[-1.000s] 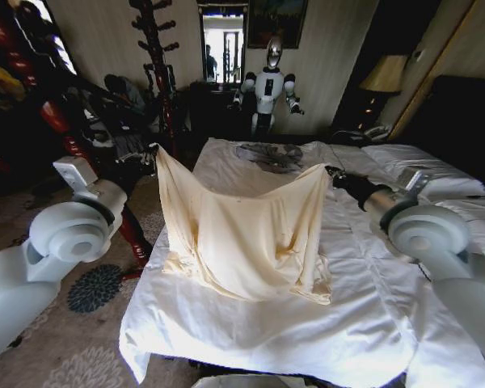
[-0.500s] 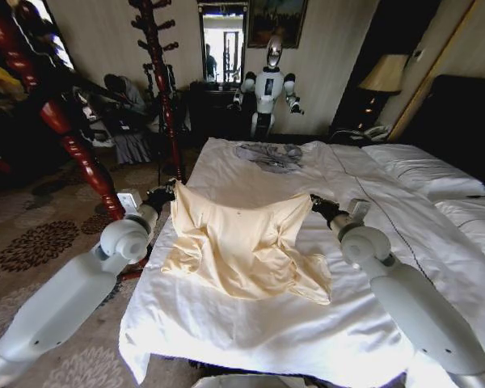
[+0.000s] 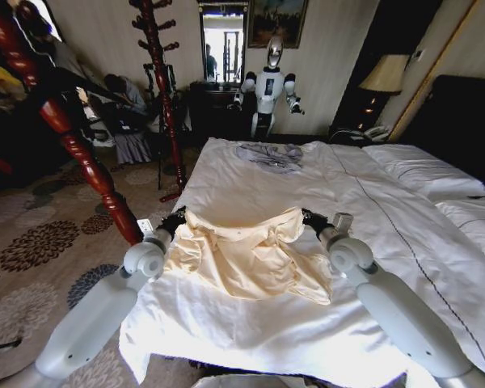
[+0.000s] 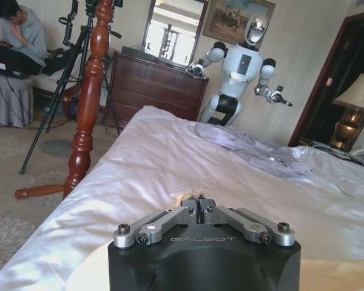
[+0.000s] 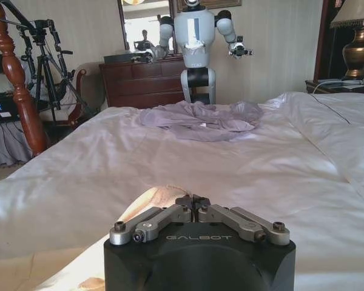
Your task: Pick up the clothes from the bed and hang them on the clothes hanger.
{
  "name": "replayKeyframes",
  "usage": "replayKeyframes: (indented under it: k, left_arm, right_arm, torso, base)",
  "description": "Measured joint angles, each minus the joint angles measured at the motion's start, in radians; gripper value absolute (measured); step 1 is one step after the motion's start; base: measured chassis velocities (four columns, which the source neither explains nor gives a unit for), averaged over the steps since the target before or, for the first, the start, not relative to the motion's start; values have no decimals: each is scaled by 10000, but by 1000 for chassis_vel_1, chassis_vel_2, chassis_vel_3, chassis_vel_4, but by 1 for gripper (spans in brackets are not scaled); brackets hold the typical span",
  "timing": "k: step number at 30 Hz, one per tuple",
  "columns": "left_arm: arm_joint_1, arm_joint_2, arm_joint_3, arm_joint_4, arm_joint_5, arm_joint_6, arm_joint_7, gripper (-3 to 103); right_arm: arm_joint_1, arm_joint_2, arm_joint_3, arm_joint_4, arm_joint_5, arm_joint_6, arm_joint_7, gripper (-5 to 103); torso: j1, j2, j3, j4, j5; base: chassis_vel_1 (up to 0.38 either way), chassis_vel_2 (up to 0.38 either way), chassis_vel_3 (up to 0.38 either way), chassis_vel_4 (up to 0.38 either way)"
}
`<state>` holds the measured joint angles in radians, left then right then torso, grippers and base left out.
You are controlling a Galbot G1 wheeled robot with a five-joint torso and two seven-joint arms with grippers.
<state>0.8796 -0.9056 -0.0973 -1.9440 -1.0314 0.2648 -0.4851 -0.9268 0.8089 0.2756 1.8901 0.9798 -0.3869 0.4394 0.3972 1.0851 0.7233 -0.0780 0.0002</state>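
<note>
The left claw (image 3: 179, 217) sits low over the near left part of the bed (image 3: 250, 339), its fingers pinched together on one upper corner of the clothes (image 3: 246, 259). In the left wrist view the left claw's fingertips (image 4: 198, 206) meet with a small tuft of cream fabric sticking out between them. The right claw (image 3: 309, 217) is level with it across the garment, likewise clamped on the other upper corner; the right wrist view shows its tips closed (image 5: 193, 200) with a bit of pale cloth bunched just beyond them.

Between the two claws, the clothes hang crumpled onto the white duvet, the top edge gathered in folds and the rest spread toward the foot of the bed, a loose flap reaching toward the right. The cream-yellow fabric rests only partly on the bed, near its left side.

Farther up the bed, well apart from the cream garment, a smaller grey-blue garment (image 3: 268, 154) lies rumpled near the far edge. White pillows (image 3: 424, 168) lie on the right, against the dark headboard (image 3: 461, 121), and a thin dark stitched line (image 3: 404, 242) runs along the duvet.

Beside the bed on the left, a reddish-brown wooden coat stand (image 3: 163, 97) rises from the patterned carpet (image 3: 40, 242). Against the far wall stand a dark dresser (image 3: 214, 109) with a mirror (image 3: 223, 36) and a white humanoid robot (image 3: 268, 85). A lamp (image 3: 384, 74) stands at the right.
</note>
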Motion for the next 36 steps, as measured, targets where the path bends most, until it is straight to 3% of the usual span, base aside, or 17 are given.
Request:
replayKeyframes:
  k: [6, 11, 15, 21, 24, 27, 29, 33, 36]
  left_arm:
    - [-362, -396, 100, 848, -153, -45, 90, 0]
    - [-915, -907, 212, 2010, -281, -131, 351, 0]
    - [-1675, -1533, 249, 3600, -289, -267, 548, 0]
    - [-2197, -1798, 344, 4506, -354, -184, 755, 0]
    - [-2332, -1781, 337, 4688, -418, 146, 689, 16]
    - [-2335, -1658, 258, 4711, -1118, 452, 548, 22]
    - [-2280, -1603, 171, 4664, -1570, 618, 435, 32]
    - [-2009, -1387, 29, 4276, -2198, 632, 535, 43]
    - [-1775, -1250, -143, 3789, -2583, 511, 548, 59]
  right_arm:
    - [-71, 126, -36, -1, -111, 35, -34, 0]
    - [3, 183, -267, -7, -139, 39, -34, 0]
    - [51, 149, -343, 3, -129, 40, -34, 0]
    - [69, 128, -352, 4, -119, 40, -30, 0]
    - [85, 137, -352, 8, -110, 40, -27, 0]
    - [95, 140, -349, -16, -116, 53, -32, 0]
    - [98, 149, -349, -51, -134, 77, -50, 0]
    - [90, 173, -360, -72, -193, 117, -94, 0]
    - [51, 177, -373, -68, -245, 130, -110, 0]
  torso:
    - [0, 0, 0, 2, 0]
    - [0, 0, 1, 2, 0]
    - [1, -1, 2, 1, -3]
    - [1, -1, 2, -1, -2]
    - [1, 0, 1, 2, -2]
    - [2, -1, 1, 2, -1]
    - [1, 0, 2, 3, -1]
    - [1, 0, 1, 3, -2]
    - [1, 0, 1, 2, -3]
  base:
    - [0, 0, 0, 0]
    - [0, 0, 0, 0]
    - [0, 0, 0, 0]
    - [0, 0, 0, 0]
    - [0, 0, 0, 0]
    - [0, 0, 0, 0]
    - [0, 0, 0, 0]
    - [0, 0, 0, 0]
    - [0, 0, 0, 0]
